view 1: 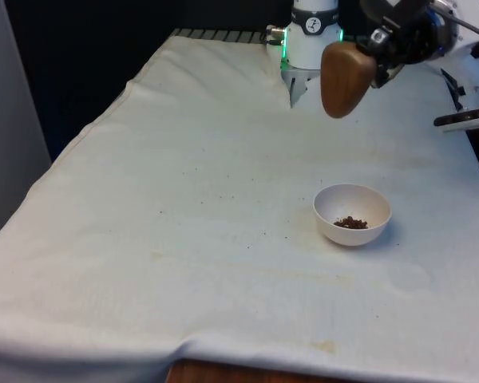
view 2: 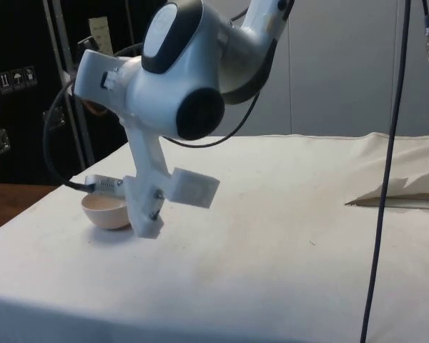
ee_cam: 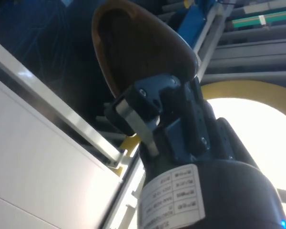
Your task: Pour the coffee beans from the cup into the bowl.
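The end effector [view 1: 377, 57] clamps the brown wooden cup [view 1: 345, 78] by its rim, raised and tipped sideways. The white bowl [view 1: 353, 214], beans [view 1: 350, 223] already inside, sits on the counter [view 1: 184, 207] nearer the camera, almost straight beneath the cup.

The end effector [view 1: 377, 60] hangs high, rolled sideways, fingers clamped.

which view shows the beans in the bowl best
The front view: it looks down into the white bowl, so the coffee beans show as a dark heap. The side view shows the bowl's outside, partly behind the arm, not the beans.
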`<state>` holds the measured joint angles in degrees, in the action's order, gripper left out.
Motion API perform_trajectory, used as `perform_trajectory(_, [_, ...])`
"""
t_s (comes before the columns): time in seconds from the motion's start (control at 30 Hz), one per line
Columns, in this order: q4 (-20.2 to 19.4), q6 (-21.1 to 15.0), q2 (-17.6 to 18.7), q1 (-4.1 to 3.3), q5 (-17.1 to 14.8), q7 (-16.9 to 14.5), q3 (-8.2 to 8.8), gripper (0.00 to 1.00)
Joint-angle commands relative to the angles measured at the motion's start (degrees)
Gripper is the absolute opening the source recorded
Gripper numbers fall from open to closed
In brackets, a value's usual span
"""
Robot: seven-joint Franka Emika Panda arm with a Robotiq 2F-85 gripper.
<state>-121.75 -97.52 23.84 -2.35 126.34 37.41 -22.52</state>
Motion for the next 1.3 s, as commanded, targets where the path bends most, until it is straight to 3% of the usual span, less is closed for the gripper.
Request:
perform_trajectory(0.0, [-0.5,-1.8,-1.0,0.74,-0.4,0.0,0.0,0.0])
perform_trajectory(0.23, [-1.0,-4.6,-2.3,1.55,-1.0,1.4,1.15,0.0])
perform_trajectory(0.27, [-0.6,-3.4,-1.8,1.09,-0.9,1.3,1.2,0.0])
perform_trajectory(0.3, [-1.0,-5.0,-2.4,1.66,-1.0,1.7,1.32,0.0])
perform_trajectory(0.5, [-1.2,-7.3,-3.2,2.29,-1.7,3.4,2.18,0.0])
perform_trajectory(0.53, [-0.8,-6.0,-2.6,1.83,-1.3,3.5,2.29,0.0])
perform_trajectory(0.57, [-1.3,-7.7,-3.3,2.41,-1.8,3.7,2.23,0.0])
perform_trajectory(0.67, [-1.5,-9.1,-4.0,2.69,-2.3,4.3,2.75,0.0])
perform_trajectory(0.8, [-1.8,-10.4,-4.7,2.92,-3.0,4.8,3.32,0.0])
perform_trajectory(0.83, [-1.5,-9.2,-4.2,2.41,-2.9,4.9,3.5,0.0])
perform_trajectory(0.87, [-1.9,-10.8,-4.9,2.92,-3.2,4.8,3.55,0.0])
perform_trajectory(1.1, [-2.6,-13.8,-6.3,3.15,-4.9,4.9,4.98,0.0])
perform_trajectory(1.13, [-2.2,-12.4,-5.7,2.75,-4.6,5.1,5.04,0.0])
perform_trajectory(1.17, [-2.9,-14.5,-6.6,3.27,-5.3,4.8,5.33,0.0])
perform_trajectory(1.27, [-3.3,-15.5,-7.0,3.32,-6.0,4.7,5.9,0.0])
